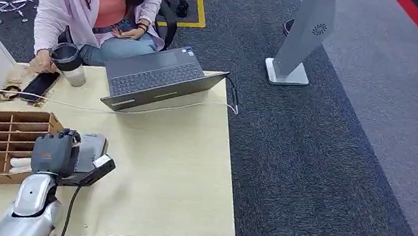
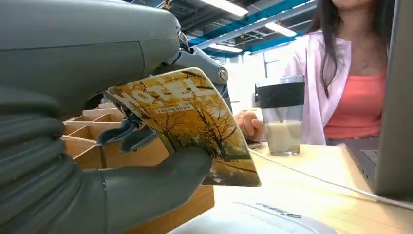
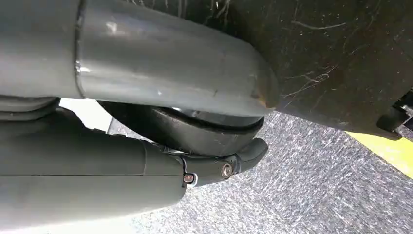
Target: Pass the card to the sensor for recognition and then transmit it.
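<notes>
Left wrist view shows the left hand pinching the card between thumb and fingers, above the white sensor at the table's 8 o'clock. The card looks thin, light, stiff and glossy, likely slippery; an edge pinch clear of its face seems best. The right hand hangs curled, holding nothing.

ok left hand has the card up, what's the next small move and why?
Probably lower the card flat toward the grey reader just beneath the left hand. The left wrist view shows the card pinched between thumb and fingers, tilted and above the reader's white top, not touching it. The wooden card rack sits close beside the hand, so a short descent seems safest.
</notes>
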Tool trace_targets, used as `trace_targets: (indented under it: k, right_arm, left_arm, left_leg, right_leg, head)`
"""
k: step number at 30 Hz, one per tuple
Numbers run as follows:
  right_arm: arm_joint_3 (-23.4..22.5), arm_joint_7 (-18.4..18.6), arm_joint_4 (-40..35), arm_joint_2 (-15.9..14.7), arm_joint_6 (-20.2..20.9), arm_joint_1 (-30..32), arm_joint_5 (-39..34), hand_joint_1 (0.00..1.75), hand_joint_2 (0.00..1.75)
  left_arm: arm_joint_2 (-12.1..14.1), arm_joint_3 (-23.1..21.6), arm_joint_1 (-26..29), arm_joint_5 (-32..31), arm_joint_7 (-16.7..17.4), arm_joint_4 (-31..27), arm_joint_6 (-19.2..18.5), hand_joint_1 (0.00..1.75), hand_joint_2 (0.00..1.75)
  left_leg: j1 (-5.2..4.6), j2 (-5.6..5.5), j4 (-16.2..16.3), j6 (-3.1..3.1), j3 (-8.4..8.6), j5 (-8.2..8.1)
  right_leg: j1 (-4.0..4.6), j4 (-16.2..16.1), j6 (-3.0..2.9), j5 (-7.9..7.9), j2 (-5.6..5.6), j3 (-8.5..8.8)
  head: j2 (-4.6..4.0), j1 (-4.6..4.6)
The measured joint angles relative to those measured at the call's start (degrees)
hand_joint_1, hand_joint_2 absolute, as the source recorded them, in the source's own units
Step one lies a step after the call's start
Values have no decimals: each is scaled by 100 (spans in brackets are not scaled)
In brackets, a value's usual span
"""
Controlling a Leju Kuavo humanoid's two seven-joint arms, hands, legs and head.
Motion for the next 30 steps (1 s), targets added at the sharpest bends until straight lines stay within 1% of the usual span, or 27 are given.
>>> trace_targets:
  k: [4, 8, 11, 13, 24, 30]
  right_arm:
    - [0, 0, 0, 0, 0, 0, 0, 0, 0]
    - [2, 0, 0, 0, 2, 0, -4, 0, 0]
    - [72, 2, 2, 0, -18, -2, 129, 0, 0]
    - [127, 15, 0, 0, -17, -6, 118, 0, 0]
    - [140, 6, 2, 0, 11, -12, -64, 0, 0]
    - [140, -13, 2, -2, 11, -12, -96, 0, 0]
  left_arm:
    - [0, 0, -15, 0, 2, 31, -9, 175, 175]
    - [2, -24, -48, -2, 18, 74, -90, 175, 175]
    - [13, -83, -84, -2, 61, 144, -173, 175, 175]
    - [24, -127, -108, -2, 112, 195, -173, 175, 175]
    - [79, -192, -201, -4, 92, 391, -173, 175, 175]
    - [142, -420, -204, -4, 107, 413, -160, 175, 175]
  left_leg:
    - [0, 0, 0, 0, 0, 0]
    - [0, -1, 0, 0, 0, 0]
    - [0, -2, 0, -1, 1, 1]
    - [0, -2, 0, -1, 3, 1]
    - [0, -2, -2, -1, 23, 1]
    - [0, -2, -2, -1, 28, 1]
  right_leg:
    - [0, 0, 0, 0, 0, 0]
    - [0, 0, 0, 0, 0, 1]
    - [0, 0, 0, 0, -1, 3]
    - [0, 0, 0, 0, -2, 6]
    - [0, 0, 0, 0, -2, 23]
    - [0, 0, 0, 0, -3, 30]
  head:
    - [0, 0]
    - [0, 0]
    - [0, 0]
    - [0, 0]
    - [0, 0]
    - [0, 0]
